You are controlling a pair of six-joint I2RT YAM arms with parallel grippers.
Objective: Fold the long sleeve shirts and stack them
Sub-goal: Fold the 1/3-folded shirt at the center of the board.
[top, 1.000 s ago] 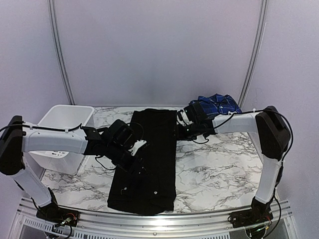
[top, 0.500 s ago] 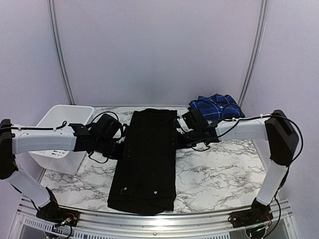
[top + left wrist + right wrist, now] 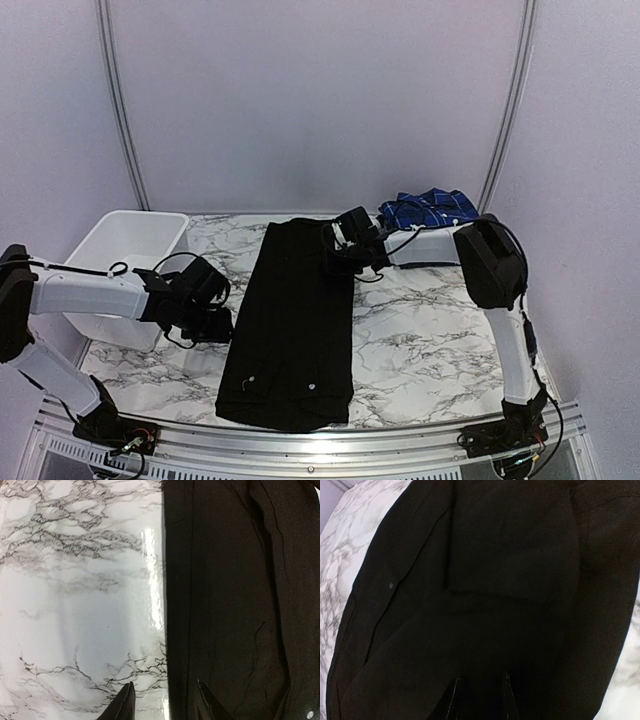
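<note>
A black long sleeve shirt (image 3: 295,320) lies folded into a long strip down the middle of the marble table (image 3: 440,330). My left gripper (image 3: 218,322) is low at its left edge. In the left wrist view the gripper (image 3: 164,701) is open, one finger (image 3: 122,706) over marble and the other over the black cloth (image 3: 235,595). My right gripper (image 3: 336,250) rests over the shirt's far right part. There its fingers (image 3: 454,700) stand narrowly apart just above black cloth (image 3: 485,570). A folded blue-and-white plaid shirt (image 3: 432,208) lies at the back right.
A white plastic basket (image 3: 125,250) stands at the left, just behind my left arm. Bare marble stretches to the right of the black shirt. A metal rail (image 3: 320,445) runs along the near table edge.
My left gripper has pulled back off the shirt to its left edge. My right gripper has moved left and farther back onto the shirt's top. Both pairs of jaws have narrowed.
</note>
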